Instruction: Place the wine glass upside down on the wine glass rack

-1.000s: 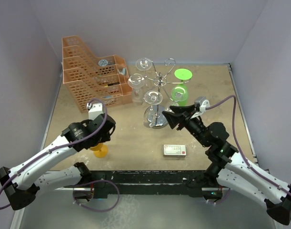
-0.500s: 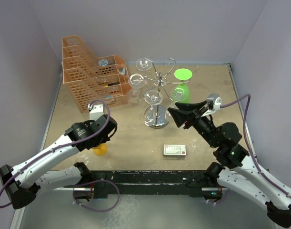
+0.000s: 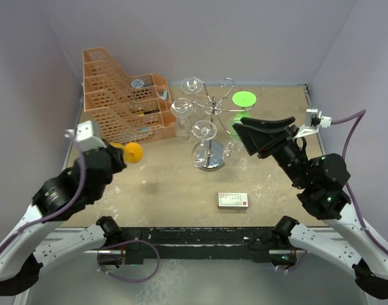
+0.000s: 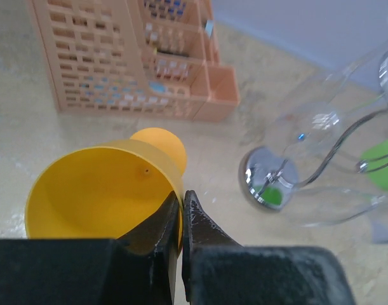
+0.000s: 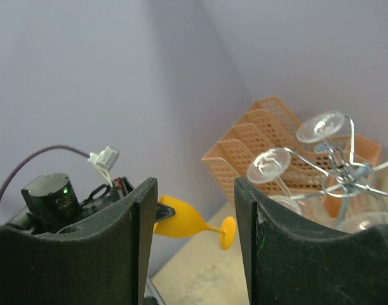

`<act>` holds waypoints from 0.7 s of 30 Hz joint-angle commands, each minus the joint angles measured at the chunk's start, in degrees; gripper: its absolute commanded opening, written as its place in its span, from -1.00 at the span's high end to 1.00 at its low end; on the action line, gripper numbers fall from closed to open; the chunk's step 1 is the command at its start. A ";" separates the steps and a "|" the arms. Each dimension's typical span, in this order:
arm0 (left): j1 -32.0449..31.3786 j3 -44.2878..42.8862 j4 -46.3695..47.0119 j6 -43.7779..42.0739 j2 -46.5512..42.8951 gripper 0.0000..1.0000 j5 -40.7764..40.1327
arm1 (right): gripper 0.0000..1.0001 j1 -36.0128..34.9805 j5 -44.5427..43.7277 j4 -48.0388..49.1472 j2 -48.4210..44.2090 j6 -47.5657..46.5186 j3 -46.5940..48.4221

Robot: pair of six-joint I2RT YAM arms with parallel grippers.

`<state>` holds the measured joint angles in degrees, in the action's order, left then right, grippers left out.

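The wine glass (image 3: 133, 152) is yellow plastic and hangs tilted on its side above the table's left part, foot toward the rack. My left gripper (image 3: 117, 156) is shut on the rim of its bowl; in the left wrist view the fingers (image 4: 181, 198) pinch the yellow wall of the wine glass (image 4: 98, 190). The wine glass rack (image 3: 212, 109), chrome wire on a round base, stands at the middle back with clear glasses and a green glass (image 3: 242, 100) hanging upside down. My right gripper (image 3: 262, 136) is open and empty, raised right of the rack.
An orange lattice basket (image 3: 117, 95) stands at the back left, close behind the held glass. A small flat box (image 3: 232, 200) lies near the front edge. The right wrist view looks past its fingers at the yellow glass (image 5: 187, 219) and the rack (image 5: 343, 168).
My left gripper closed on the yellow glass that stood on the table and lifted it up and to the left. My right arm rose and drew back to the right.
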<state>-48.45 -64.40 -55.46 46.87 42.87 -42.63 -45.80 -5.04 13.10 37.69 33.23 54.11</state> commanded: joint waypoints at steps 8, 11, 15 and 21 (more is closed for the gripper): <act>0.02 -12.40 28.01 -21.84 -6.30 1.00 -5.72 | -0.08 0.10 2.00 7.73 9.22 14.89 9.67; 0.02 -13.41 36.34 -25.28 -5.76 1.00 -1.71 | -0.08 0.05 0.66 7.49 12.87 18.28 12.92; 0.04 -13.92 44.74 -27.65 -4.06 1.00 4.11 | -0.07 0.08 2.13 9.72 18.38 22.66 17.46; 0.02 -13.78 55.00 -27.79 -0.51 1.00 14.25 | -0.07 0.09 2.73 15.06 26.36 32.13 20.76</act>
<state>-48.42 -76.99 -12.05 21.37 39.40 -37.71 -45.80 -3.40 20.95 61.04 57.06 71.42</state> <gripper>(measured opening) 0.005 0.536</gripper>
